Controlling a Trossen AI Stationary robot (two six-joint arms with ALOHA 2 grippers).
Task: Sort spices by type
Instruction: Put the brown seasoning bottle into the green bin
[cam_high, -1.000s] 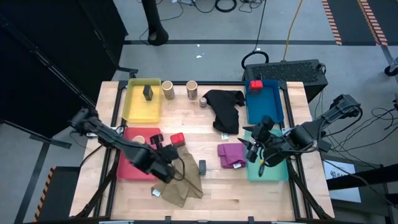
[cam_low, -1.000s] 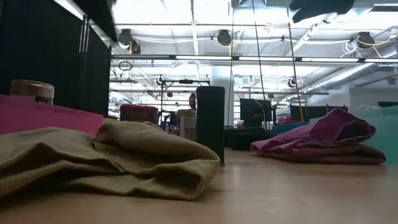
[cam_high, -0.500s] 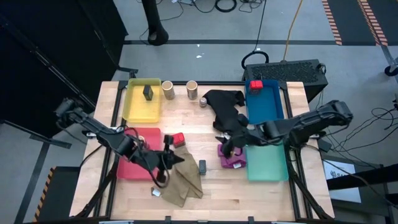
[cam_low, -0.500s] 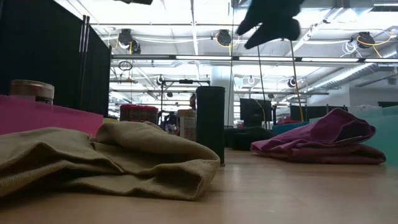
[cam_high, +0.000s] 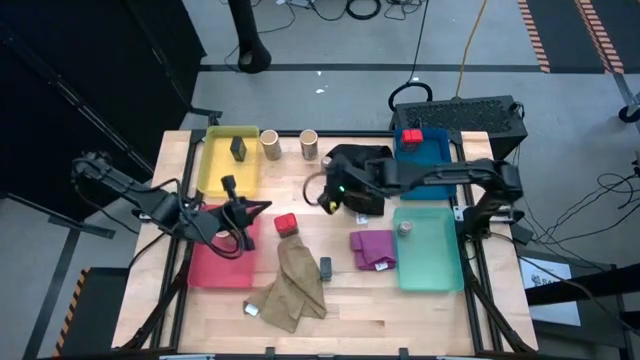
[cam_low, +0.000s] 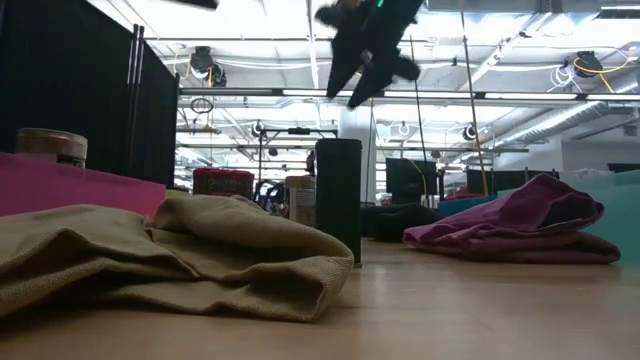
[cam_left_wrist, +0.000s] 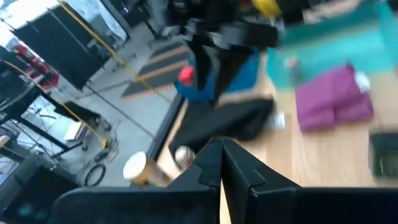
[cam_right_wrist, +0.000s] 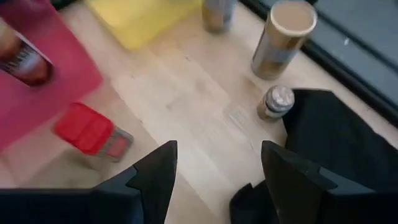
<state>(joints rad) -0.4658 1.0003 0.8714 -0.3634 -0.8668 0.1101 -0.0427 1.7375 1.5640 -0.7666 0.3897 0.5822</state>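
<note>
right gripper (cam_high: 325, 195), jaws parted and empty, hovers near small grey jar (cam_right_wrist: 277, 101), seemingly to grab it; left gripper (cam_high: 250, 208) shut, empty, over red tray (cam_high: 215, 270).

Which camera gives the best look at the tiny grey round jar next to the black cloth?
The right wrist view: the tiny grey jar stands close and whole beside the black cloth. The high view shows it as a small dot. The left wrist view shows only a blur. In the low view I cannot pick it out.
</note>
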